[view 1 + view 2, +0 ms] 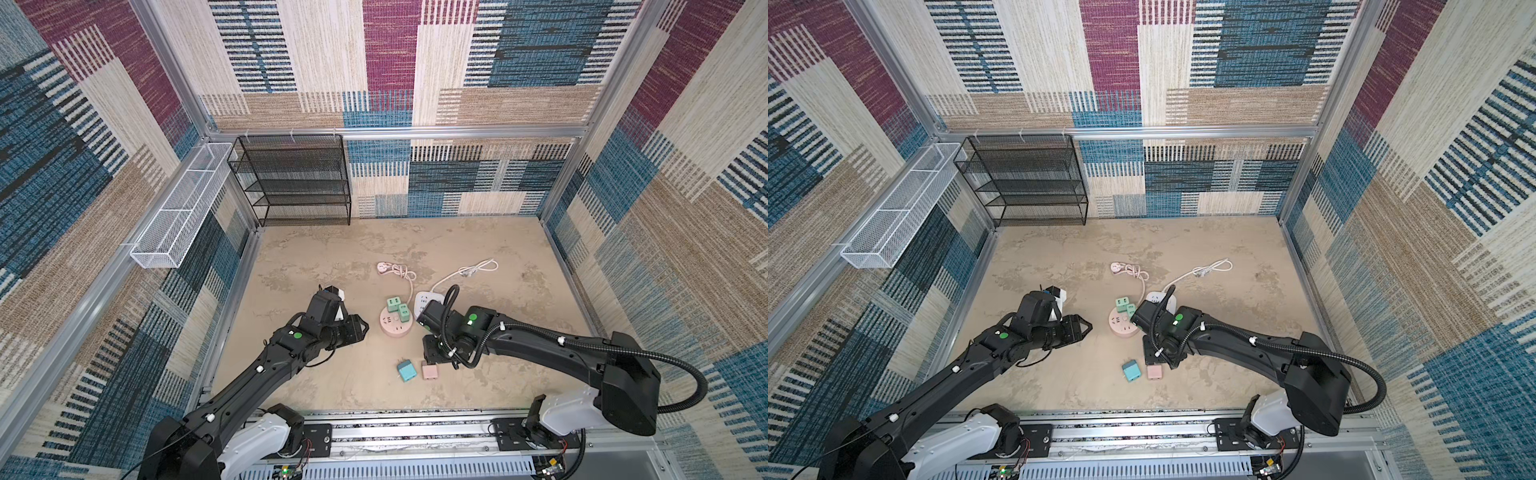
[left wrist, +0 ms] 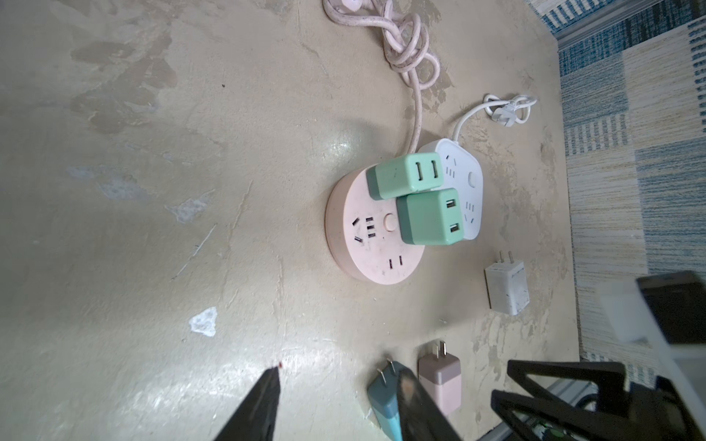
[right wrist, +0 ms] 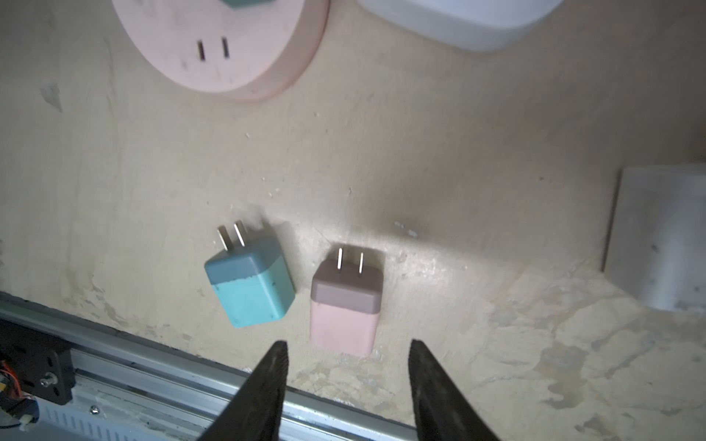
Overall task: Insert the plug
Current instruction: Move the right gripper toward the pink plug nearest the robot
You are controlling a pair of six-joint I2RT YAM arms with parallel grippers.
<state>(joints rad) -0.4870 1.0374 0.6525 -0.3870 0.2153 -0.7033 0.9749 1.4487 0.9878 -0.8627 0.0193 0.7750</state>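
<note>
Hovering over the pink plug (image 3: 345, 305), lying flat near-centre just right of the blue plug (image 3: 250, 286), the right gripper (image 3: 349, 345) stands spread and empty, as does the left gripper (image 2: 340, 370). Likely light, rigid, slick: pinch its flat sides.

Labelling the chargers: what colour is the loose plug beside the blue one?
The plug is pink, its prong end darker mauve; clearest in the right wrist view.
</note>
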